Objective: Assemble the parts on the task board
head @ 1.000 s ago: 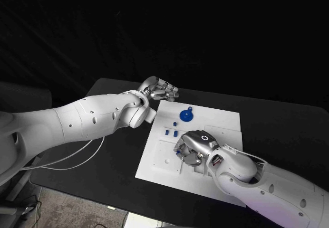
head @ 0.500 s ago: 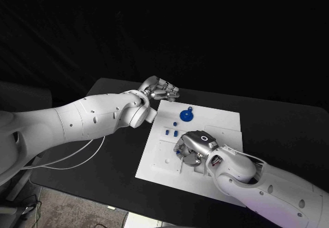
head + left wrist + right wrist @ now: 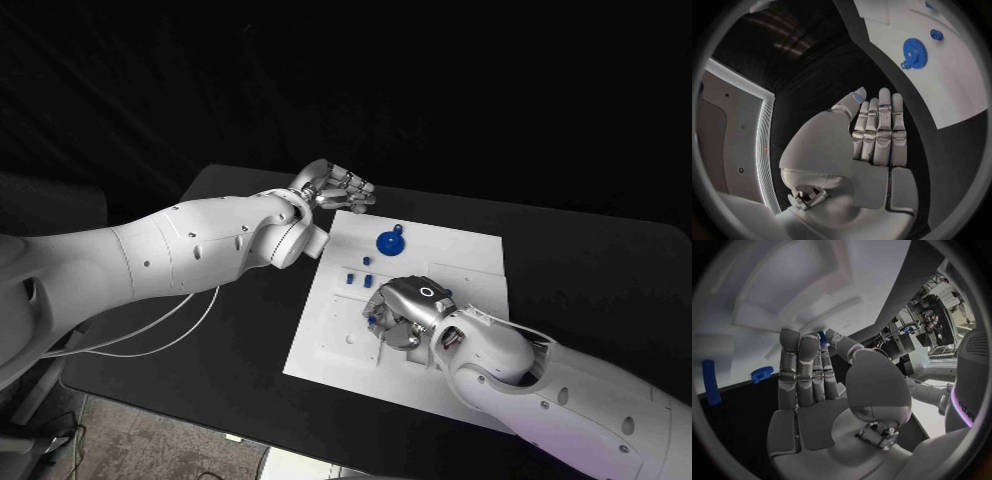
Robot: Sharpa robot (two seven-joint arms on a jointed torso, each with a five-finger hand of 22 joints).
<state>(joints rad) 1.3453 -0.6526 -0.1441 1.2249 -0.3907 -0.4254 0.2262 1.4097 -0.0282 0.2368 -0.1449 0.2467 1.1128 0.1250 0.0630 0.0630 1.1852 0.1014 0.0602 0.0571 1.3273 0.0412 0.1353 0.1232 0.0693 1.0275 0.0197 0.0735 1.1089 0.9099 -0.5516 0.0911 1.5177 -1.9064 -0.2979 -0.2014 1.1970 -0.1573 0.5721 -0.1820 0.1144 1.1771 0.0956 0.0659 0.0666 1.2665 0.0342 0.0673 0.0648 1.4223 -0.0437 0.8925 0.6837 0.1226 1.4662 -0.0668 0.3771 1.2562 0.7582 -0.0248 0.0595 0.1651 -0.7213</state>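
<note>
Board: white board (image 3: 476, 262) lies mid-desk (image 3: 606, 270); blue gear (image 3: 391, 242) sits near its far edge, small blue pegs (image 3: 359, 273) stand just nearer me.
Right hand: my right hand (image 3: 402, 313) is down on the board's middle, fingers together, a blue part (image 3: 822, 336) at the fingertips; I judge it pinched.
Left hand: my left hand (image 3: 336, 187) hovers off the board's far-left corner, fingers straight, holding nothing.
Key relation: pegs lie just beyond the right hand, toward the gear; right is nearer.
</note>
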